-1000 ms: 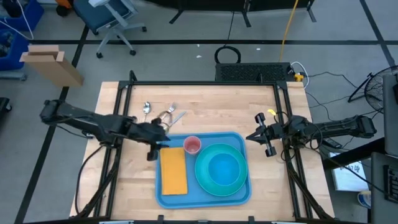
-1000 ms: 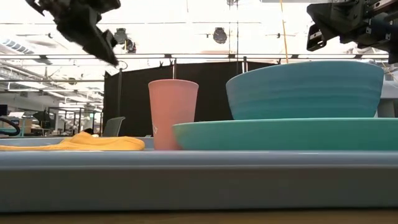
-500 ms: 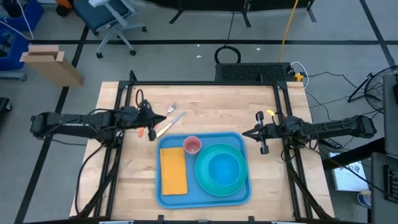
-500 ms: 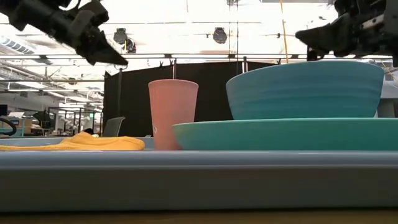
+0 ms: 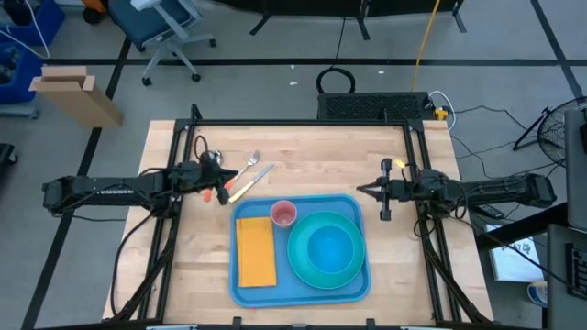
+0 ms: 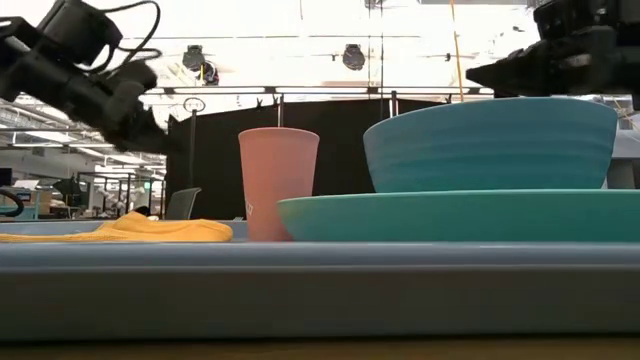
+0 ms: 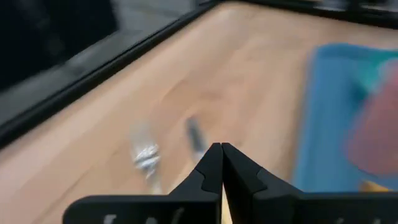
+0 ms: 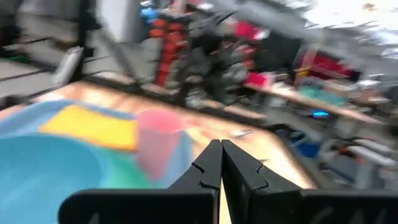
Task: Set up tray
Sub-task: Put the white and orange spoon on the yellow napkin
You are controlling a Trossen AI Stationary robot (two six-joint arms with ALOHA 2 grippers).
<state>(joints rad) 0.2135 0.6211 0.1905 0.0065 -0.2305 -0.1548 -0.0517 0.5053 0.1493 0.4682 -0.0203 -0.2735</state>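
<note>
A: High view — tray [image 5: 301,286] sits at the near-centre of the table [image 5: 303,151], long side across. On it: yellow-orange napkin [image 5: 256,252] on the left part, pink cup [image 5: 284,214] upright at the far edge, teal plate [image 5: 326,252] on the right part with a blue bowl [image 5: 328,251] on top.

B: Grippers?

A: Left gripper [image 5: 226,190] is over bare wood just off the tray's far-left corner, near the cutlery. Left wrist view shows its 2 fingers [image 7: 211,168] pressed tip to tip, nothing between them. Right gripper [image 5: 363,192] is just past the tray's far-right corner, pointing inward; right wrist view has its fingers [image 8: 212,165] closed flat together, also empty.

B: Cutlery where?

A: Off the tray, on the wood beyond its far-left corner — a spoon [image 5: 216,159], a fork [image 5: 250,163] and a knife [image 5: 253,178] lie close together. Left wrist view is blurred; 2 silvery pieces show ahead of the fingertips, can't tell which.

B: Low view?

A: Tray rim [image 6: 300,285] fills the foreground; napkin, cup, then plate and bowl behind it, left to right. Both arms hang above table level, clear of the dishes.
</note>
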